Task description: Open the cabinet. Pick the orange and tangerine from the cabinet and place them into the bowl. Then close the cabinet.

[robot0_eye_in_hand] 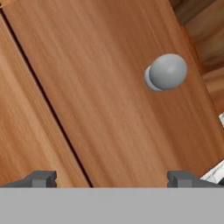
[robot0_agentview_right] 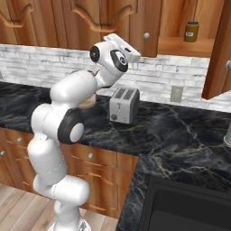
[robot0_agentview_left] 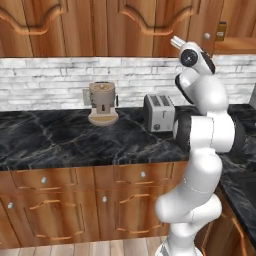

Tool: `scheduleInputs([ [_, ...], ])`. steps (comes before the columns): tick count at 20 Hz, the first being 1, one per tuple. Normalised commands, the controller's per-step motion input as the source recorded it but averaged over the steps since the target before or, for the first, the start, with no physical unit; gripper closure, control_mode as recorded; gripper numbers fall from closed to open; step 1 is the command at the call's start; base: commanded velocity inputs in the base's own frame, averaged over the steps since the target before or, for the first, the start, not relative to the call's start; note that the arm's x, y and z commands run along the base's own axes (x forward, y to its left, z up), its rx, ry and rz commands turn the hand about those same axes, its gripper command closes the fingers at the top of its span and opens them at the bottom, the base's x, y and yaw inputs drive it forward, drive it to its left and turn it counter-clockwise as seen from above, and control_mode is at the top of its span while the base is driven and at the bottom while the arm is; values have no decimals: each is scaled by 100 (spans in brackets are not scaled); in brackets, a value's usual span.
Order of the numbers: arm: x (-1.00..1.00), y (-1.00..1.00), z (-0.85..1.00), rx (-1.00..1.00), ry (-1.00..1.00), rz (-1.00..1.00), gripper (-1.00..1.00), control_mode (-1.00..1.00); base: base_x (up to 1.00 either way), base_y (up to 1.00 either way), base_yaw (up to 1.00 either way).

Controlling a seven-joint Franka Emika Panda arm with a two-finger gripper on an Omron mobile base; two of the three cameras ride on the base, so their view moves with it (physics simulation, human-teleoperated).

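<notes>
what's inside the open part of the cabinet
On the cabinet shelf stands one small jar with a dark lid. No fruit shows; the doors cover the rest.

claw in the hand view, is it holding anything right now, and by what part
Nothing is held. The claw is open, its tips wide apart before the cabinet door, and the round silver knob sits beyond them, untouched.

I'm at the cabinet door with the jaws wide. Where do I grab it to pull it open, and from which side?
Take the round silver knob, the one part that stands proud of the flat cabinet door. Come straight at the door face with the gripper, centred on the knob, which now sits off toward one fingertip in the hand view. The jaws stand open; close them across the knob's sides.
</notes>
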Motion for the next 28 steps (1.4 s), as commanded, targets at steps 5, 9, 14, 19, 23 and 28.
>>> scheduleInputs([
  [5, 72, -43, 0, 11, 5, 13, -100, -100, 0, 0, 0],
  [9, 90, -54, 0, 16, 8, 16, -100, -100, 0, 0, 0],
  [14, 46, -26, 0, 9, 11, 8, -100, -100, 0, 0, 0],
  [19, -89, 0, 65, 14, 44, -3, -100, -100, 0, 0, 0],
  [23, -21, 2, 64, 3, 40, -10, -100, -100, 0, 0, 0],
  [28, -60, 5, 0, 0, 6, 2, -100, -100, 0, 0, 0],
])
